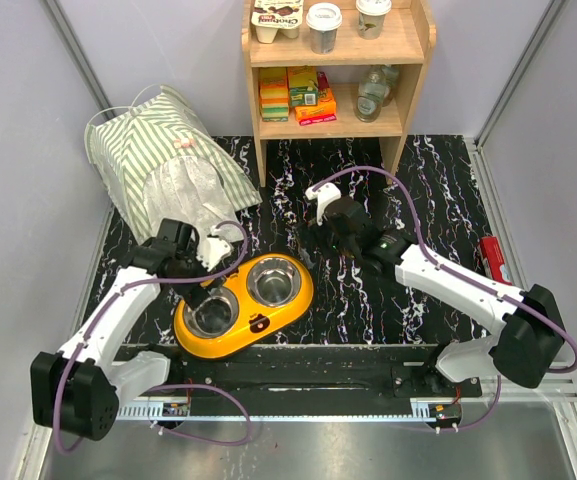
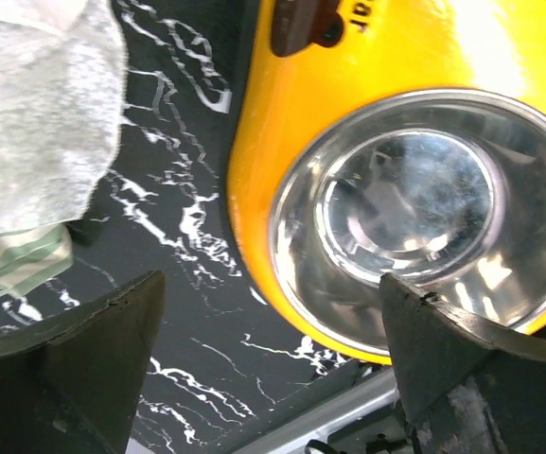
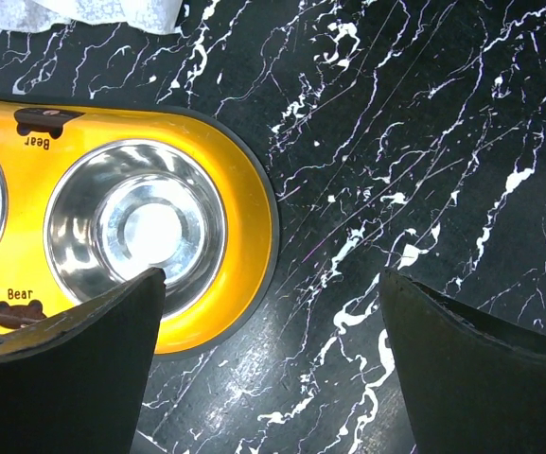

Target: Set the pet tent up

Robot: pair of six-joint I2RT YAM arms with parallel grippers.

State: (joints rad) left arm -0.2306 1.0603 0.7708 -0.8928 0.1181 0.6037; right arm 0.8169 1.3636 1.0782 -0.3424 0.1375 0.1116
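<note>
The pet tent [image 1: 168, 160], green-and-white striped fabric with a white mesh panel, stands set up at the back left of the black marbled table. A corner of it shows in the left wrist view [image 2: 36, 142] and its edge in the right wrist view [image 3: 93, 11]. My left gripper [image 1: 200, 262] is open and empty, between the tent's near edge and the yellow bowl holder [image 1: 243, 305]; in its own view [image 2: 268, 364] it hangs over the holder's rim. My right gripper [image 1: 330, 222] is open and empty over the mat at the centre, right of the holder [image 3: 159, 236].
The yellow holder carries two steel bowls [image 1: 273, 280]. A wooden shelf [image 1: 333, 75] with cups, boxes and jars stands at the back centre. A red object [image 1: 494, 260] lies at the mat's right edge. Grey walls close in both sides.
</note>
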